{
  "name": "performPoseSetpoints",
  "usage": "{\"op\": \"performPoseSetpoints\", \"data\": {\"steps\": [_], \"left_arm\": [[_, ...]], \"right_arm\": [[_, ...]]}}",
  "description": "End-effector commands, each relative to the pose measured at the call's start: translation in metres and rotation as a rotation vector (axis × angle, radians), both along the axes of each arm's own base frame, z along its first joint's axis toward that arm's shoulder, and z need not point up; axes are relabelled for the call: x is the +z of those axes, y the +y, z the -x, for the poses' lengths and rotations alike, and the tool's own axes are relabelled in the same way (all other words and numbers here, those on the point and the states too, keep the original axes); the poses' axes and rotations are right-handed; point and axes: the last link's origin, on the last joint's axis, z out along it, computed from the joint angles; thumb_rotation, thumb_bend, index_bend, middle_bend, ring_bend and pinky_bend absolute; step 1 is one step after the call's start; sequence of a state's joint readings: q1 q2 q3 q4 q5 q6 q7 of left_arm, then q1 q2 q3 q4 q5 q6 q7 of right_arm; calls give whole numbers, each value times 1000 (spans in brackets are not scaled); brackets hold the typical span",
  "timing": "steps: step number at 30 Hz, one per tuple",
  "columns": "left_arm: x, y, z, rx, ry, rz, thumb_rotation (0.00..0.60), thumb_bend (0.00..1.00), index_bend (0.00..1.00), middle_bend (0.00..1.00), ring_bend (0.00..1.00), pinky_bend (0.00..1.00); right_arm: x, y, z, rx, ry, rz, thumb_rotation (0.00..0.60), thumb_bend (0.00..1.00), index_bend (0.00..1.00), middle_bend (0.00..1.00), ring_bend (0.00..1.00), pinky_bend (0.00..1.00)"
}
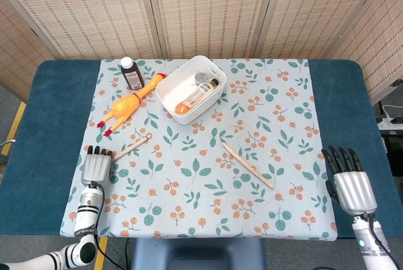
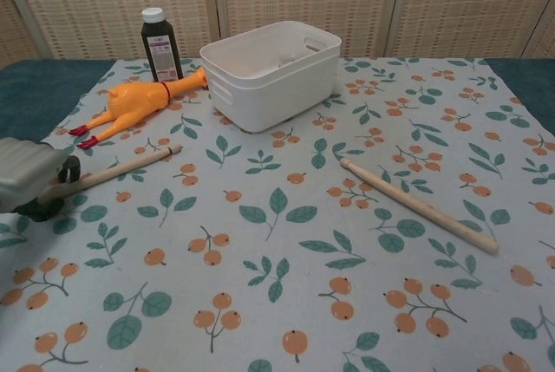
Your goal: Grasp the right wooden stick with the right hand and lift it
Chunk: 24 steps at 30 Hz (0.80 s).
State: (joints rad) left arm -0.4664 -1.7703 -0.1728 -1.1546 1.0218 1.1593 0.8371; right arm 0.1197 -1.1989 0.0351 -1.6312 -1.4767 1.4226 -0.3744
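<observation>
The right wooden stick lies flat on the leaf-print cloth, running diagonally from centre toward the lower right. My right hand hovers over the blue table edge at the far right, well apart from the stick, fingers apart and holding nothing; the chest view does not show it. My left hand sits at the cloth's left edge, empty, right by the near end of the left wooden stick. Whether it touches that stick is unclear.
A white bin with small items stands at the back centre. A yellow rubber chicken and a dark bottle lie to its left. Woven screens close off the back.
</observation>
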Motion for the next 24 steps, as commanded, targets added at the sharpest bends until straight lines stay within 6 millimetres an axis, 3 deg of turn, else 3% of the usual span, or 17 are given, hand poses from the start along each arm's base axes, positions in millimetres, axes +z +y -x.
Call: {"op": "performPoseSetpoints", "data": {"steps": [1,12,24], "left_arm": [[-1,1,2,2,12,-9,600,431,499,534,280,202],[-2,3,5,-41,25,-64,600,495,721,759,420,202],[8,3,13,-95,-45,-110,600,589,828,868,486,190]], "right_arm": [[-1,0,0,-1,1,-1,600,406,0,26,0,0],[-4,0,0,-7,10,-12,600,406,0,26,0,0],[-9,1,0,-11,13,-21,600,406,0,26,0,0]]}}
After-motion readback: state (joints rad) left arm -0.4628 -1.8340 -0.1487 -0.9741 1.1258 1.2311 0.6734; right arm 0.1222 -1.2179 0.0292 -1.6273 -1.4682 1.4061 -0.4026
